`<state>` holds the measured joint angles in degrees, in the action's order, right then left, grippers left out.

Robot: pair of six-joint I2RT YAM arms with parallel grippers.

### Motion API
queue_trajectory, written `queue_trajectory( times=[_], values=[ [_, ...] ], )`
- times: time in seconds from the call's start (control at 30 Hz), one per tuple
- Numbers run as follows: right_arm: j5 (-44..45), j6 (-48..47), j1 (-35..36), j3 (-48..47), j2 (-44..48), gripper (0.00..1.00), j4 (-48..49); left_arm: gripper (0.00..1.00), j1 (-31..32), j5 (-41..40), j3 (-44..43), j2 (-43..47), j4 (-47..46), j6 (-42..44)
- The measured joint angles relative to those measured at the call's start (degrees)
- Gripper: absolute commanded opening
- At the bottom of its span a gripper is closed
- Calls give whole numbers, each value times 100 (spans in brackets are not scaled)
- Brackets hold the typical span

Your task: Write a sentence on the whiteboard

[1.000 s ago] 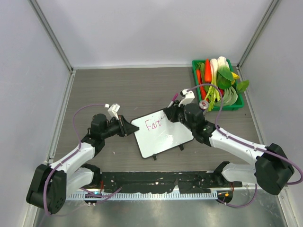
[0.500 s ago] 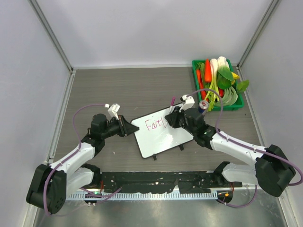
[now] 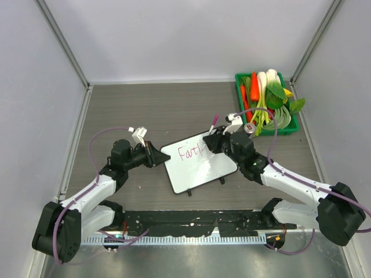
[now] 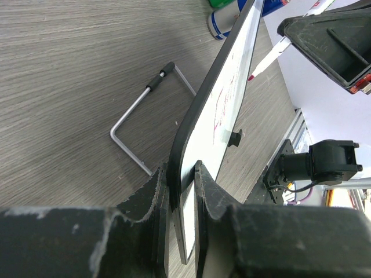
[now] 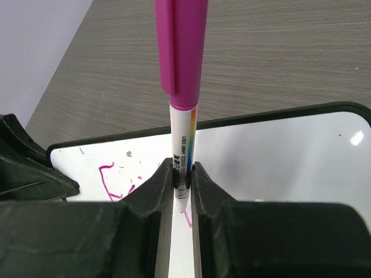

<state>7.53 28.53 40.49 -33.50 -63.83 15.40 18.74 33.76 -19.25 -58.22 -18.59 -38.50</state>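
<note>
Left pincer [image 4: 181,174] pinches the whiteboard [image 3: 203,167] by its edge. Right pincer [image 5: 182,174] clamps the pink marker [image 5: 181,52], tip just beyond its jaws at the unfinished sentence [image 3: 188,153]. I'd keep pressure light, strokes small.

The whiteboard [image 3: 203,168] stands propped at a slant on the table [image 3: 145,110], vegetable tray [image 3: 277,132] behind, rightward

Whiteboard [image 3: 203,168]: small, white, rounded corners, thin dark edge, two small black feet on near edge. Sits askew on counter [image 3: 145,110], between the two tools. Left edge pinched in left tool [image 3: 164,157]; far edge just below right tool [image 3: 210,142].

Sentence [image 3: 190,153]: pink-magenta handwriting, only the first few letters down, starting "Fa". Runs along far-left part of board, last stroke just beside right tool. Rest of surface blank, glossy.
</note>
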Motion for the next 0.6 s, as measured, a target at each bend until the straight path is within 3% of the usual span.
queue_trajectory(
  times=[0.6],
  values=[
    [17, -63, -2, 66, -247, 1, 579, 0, 0, -2, 7, 2, -2, 0]
  ],
)
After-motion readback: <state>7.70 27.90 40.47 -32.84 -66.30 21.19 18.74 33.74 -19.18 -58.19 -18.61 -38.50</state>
